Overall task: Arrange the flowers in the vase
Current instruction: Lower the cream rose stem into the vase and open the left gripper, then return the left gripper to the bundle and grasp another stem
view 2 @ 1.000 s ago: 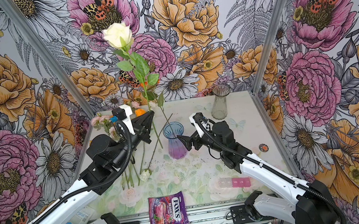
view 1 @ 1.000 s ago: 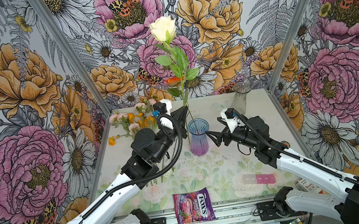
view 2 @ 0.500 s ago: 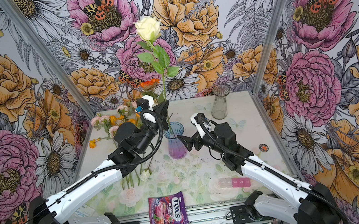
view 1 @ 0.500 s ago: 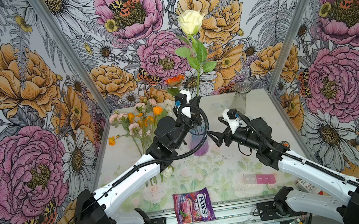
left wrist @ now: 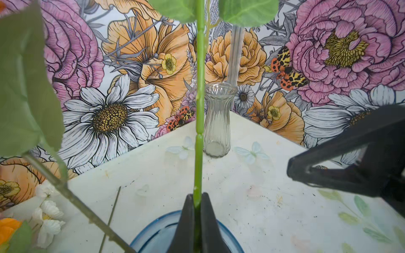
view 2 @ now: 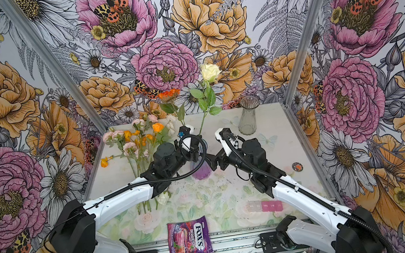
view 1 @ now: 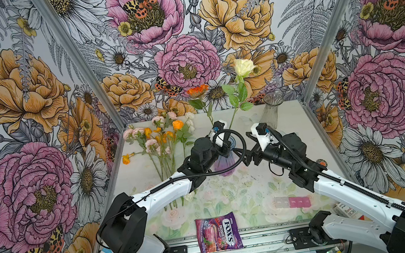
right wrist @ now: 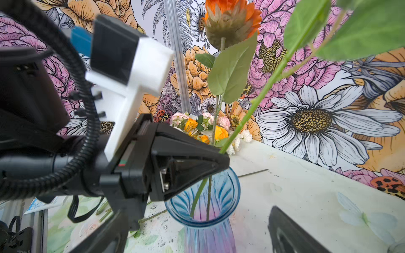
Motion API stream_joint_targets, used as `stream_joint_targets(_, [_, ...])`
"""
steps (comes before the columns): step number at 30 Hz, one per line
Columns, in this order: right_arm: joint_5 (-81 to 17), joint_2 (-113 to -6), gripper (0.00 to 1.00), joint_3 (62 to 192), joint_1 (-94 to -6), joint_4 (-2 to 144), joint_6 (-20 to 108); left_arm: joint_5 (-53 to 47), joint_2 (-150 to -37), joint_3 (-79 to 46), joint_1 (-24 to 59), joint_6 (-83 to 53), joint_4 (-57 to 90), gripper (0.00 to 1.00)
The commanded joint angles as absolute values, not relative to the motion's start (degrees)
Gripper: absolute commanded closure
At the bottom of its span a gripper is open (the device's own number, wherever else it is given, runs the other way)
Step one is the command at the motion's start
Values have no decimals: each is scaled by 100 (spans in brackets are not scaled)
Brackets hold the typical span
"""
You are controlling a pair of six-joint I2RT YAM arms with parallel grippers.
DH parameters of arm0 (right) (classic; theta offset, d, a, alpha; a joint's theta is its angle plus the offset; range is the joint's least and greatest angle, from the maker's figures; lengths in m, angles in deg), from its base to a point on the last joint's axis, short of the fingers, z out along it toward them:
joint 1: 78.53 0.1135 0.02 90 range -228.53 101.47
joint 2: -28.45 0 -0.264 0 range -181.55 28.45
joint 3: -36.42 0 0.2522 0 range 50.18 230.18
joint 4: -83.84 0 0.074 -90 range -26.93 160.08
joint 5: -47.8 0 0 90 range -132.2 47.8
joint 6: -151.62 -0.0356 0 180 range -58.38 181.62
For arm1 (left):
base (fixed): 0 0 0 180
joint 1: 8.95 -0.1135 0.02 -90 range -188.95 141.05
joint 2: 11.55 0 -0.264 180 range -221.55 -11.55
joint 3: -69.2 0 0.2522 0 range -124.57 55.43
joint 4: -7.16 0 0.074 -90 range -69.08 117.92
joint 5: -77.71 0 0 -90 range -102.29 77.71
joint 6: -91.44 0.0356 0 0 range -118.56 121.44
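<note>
The flowers (view 1: 160, 141) lie mostly bunched at the far left; one cream rose (view 1: 242, 66) stands in the blue vase (right wrist: 228, 190) mid-table, stem pinched by our left gripper (left wrist: 197, 210). Our right gripper (view 2: 212, 162) gapes empty beside it. We judge a leaning release could topple the vase. Printed tabletop (view 1: 291, 114), floral walls (view 1: 15, 86) enclose us.

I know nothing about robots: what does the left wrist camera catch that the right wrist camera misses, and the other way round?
Only the left wrist view shows the clear glass vase in full, empty, at the table's corner. Only the right wrist view shows the orange bloom standing up out of the blue vase, with two stems reaching down inside it. Both show the left gripper shut on the rose stem just above that vase's blue rim.
</note>
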State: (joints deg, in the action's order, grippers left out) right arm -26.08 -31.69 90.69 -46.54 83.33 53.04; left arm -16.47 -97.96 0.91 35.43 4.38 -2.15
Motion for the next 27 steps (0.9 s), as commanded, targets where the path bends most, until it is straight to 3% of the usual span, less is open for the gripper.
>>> stream_joint_targets(1, [-2676,-3226,0,9043,-4658,8579,5287,-1468,-9788,188,3534,350,-539,100])
stream_joint_targets(14, [-2673,-3220,1,9043,-4660,8581,5287,-1723,-9121,496,3517,394,-39,67])
stream_joint_targets(20, [-2682,-3202,0,9044,-4658,8542,5340,-2750,-8185,825,3450,253,298,66])
stream_joint_targets(23, [-2760,-3152,1,9057,-4612,8487,5426,-3491,-7837,1061,3074,-316,649,64])
stream_joint_targets(27, [-3410,-3188,1,9259,-4467,8029,5546,-3552,-7956,994,2190,-1262,1681,55])
